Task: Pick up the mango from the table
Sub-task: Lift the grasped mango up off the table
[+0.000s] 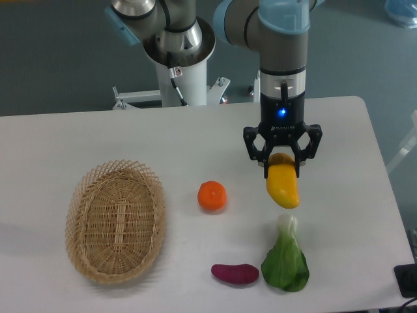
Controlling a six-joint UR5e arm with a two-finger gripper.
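Here the gripper (282,163) pinches the upper end of the mango (284,185), which hangs tilted below the fingers, seemingly lifted off the table (339,130) between the orange (212,196) and the leafy green vegetable (285,259). The pick looks nearly done; next comes a steady rise without slipping. The arm stands vertical, wrist pointing straight down.

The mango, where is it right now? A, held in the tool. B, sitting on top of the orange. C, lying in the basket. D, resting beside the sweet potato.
A: the mango hangs with its upper end between the fingers of the tool, apart from the basket, the orange and the sweet potato.
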